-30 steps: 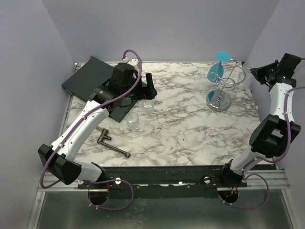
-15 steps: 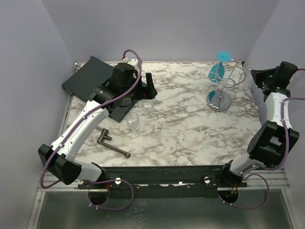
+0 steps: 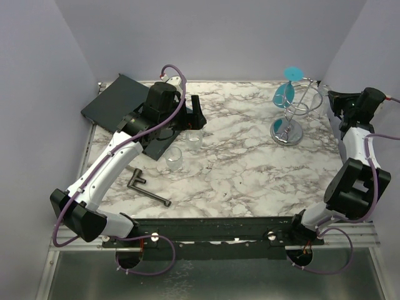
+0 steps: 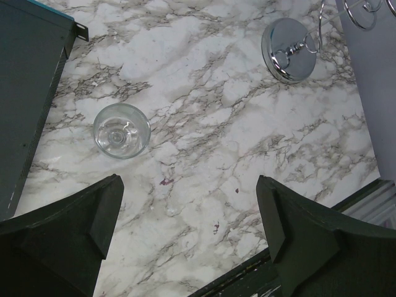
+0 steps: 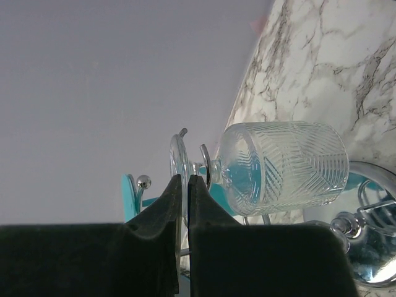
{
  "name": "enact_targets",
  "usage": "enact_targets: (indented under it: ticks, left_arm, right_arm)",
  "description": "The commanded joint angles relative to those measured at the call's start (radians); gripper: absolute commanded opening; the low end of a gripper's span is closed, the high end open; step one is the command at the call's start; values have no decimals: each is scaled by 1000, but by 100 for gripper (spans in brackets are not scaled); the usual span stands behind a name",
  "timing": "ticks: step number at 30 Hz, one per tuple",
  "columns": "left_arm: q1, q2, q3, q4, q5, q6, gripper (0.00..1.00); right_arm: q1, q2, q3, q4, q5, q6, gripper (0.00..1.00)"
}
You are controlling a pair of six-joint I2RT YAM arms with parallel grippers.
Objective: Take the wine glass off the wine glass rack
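The wine glass rack [image 3: 286, 122], chrome wire on a round mirror base, stands at the far right of the marble table. A clear patterned wine glass [image 5: 284, 164] hangs on it by its stem, bowl hanging downward. My right gripper [image 5: 184, 185] is shut on the thin edge of this glass's round foot [image 5: 177, 154]. In the top view it [image 3: 331, 99] sits just right of the rack. A teal wine glass [image 3: 285, 92] hangs on the rack's far side. My left gripper [image 4: 189, 238] is open and empty above the table.
Two clear tumblers [image 3: 194, 140] [image 3: 173, 159] stand left of centre; one shows in the left wrist view [image 4: 121, 130]. A dark tray [image 3: 122, 99] lies at the far left. A dark metal tool [image 3: 149, 187] lies near the front. The side wall is close behind my right arm.
My right wrist has turned, with the fingers staying in place. The left arm, tumblers and rack have not moved.
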Motion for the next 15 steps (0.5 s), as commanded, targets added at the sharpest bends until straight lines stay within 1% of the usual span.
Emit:
enact_targets:
  ticks: [1,7,15]
  left_arm:
    - [2,-13,4,27,14,-5,97]
    - [3,-11,3,28,14,-6,97]
    - [3,-11,2,31,14,-7,97]
  right_arm:
    - [-5,-55,-29,133,0,48,0]
    - [-5,-77,-44,148,44,50,1]
    - [-6,-62,-55,194,41,73,0]
